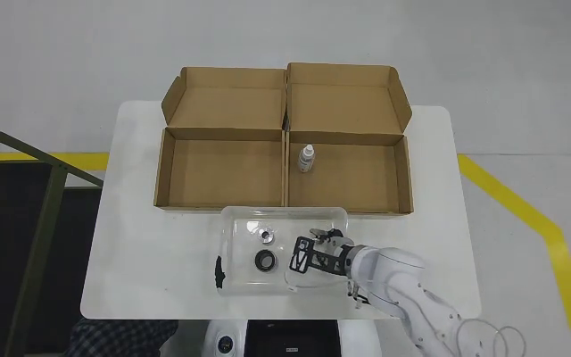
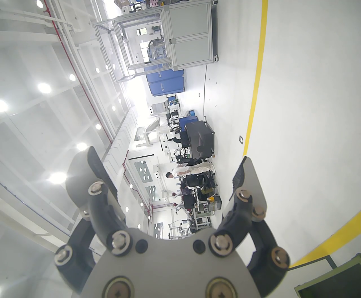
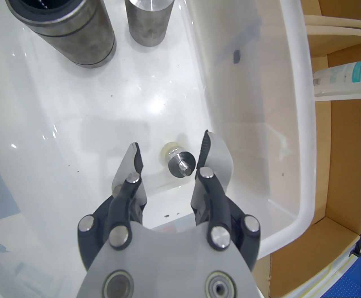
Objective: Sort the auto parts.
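Observation:
A clear plastic bin (image 1: 234, 223) (image 3: 284, 118) sits at the table's front and holds metal parts. My right gripper (image 1: 302, 255) (image 3: 172, 156) is open inside it, its fingers on either side of a small metal fitting with a cream cap (image 3: 180, 162). Further in stand a large hollow steel cylinder (image 1: 266, 261) (image 3: 70, 31) and a smaller steel cylinder (image 1: 265, 236) (image 3: 149, 19). My left gripper (image 2: 172, 172) is open with nothing between its fingers, pointing out into the room.
Two open cardboard boxes stand behind the bin, the left one (image 1: 221, 171) bare and the right one (image 1: 357, 174) holding a small white bottle (image 1: 306, 160). A black object (image 1: 217, 270) sits at the bin's left edge.

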